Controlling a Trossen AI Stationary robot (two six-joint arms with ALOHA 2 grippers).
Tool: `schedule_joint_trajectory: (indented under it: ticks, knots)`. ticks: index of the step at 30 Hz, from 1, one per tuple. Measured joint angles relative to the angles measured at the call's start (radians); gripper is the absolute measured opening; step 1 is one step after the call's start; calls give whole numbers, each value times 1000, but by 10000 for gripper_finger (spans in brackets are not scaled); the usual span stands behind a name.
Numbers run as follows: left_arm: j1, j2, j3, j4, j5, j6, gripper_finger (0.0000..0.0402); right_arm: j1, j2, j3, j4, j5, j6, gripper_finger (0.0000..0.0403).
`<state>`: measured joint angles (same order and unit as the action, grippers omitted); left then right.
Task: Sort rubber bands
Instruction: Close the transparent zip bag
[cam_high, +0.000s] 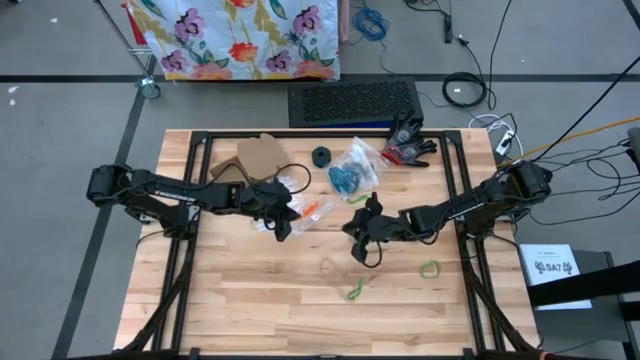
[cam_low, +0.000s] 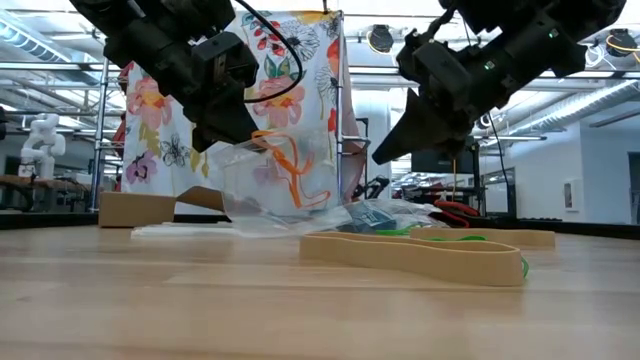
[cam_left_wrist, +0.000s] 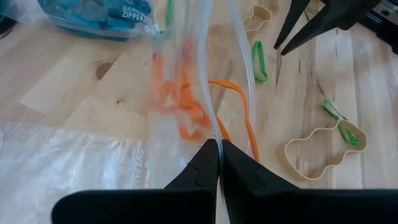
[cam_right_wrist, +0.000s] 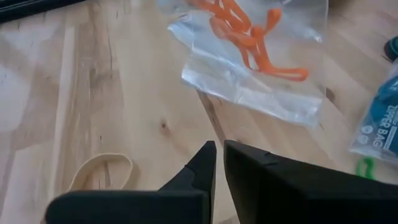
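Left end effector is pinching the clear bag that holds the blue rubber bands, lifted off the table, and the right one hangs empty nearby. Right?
Not quite. The clear bag in the left end effector holds orange rubber bands, not blue; the left wrist view shows it. The rest stands: the bag is lifted, and the right end effector hangs empty nearby.

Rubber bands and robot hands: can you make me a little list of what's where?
left gripper: shut on the clear bag, lifted off the table
in the bag: orange bands
right gripper: shut, empty, above the table
loose on table: tan bands, green bands
blue bands: in another bag
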<state>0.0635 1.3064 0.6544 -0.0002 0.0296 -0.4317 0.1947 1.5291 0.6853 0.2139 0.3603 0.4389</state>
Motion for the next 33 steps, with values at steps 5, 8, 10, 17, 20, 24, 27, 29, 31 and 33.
schedule_joint_trajectory:
  ticks: [5, 8, 10, 17, 20, 24, 27, 29, 31, 33]
  knots:
    - [0, 0, 0, 7, 0, 0, 12, 0, 0, 0, 2, 0, -60, 22]
    - [0, 0, 0, 33, 1, 1, 12, -2, 0, 0, 20, -15, -87, 22]
    - [0, 0, 0, 48, 1, 1, 12, -14, 0, 0, 60, -65, -109, 22]
    - [0, 0, 0, 107, -2, 44, 12, -31, 0, 41, 178, -135, -362, 26]
    - [1, 0, 0, 108, 37, 34, 12, -31, 3, 112, 101, -130, -472, 34]
    - [1, 0, 0, 106, 88, -8, 12, -39, 18, 223, -54, -127, -569, 51]
    - [2, 0, 1, 102, 123, -42, 12, -45, 51, 296, -142, -125, -649, 65]
    - [1, 0, 1, 86, 127, -59, 12, -45, 89, 341, -174, -124, -716, 73]
    - [2, 0, 1, 75, 130, -61, 12, -45, 134, 394, -207, -125, -785, 78]
    - [2, 0, 1, 59, 136, -61, 12, -44, 179, 451, -248, -125, -847, 82]
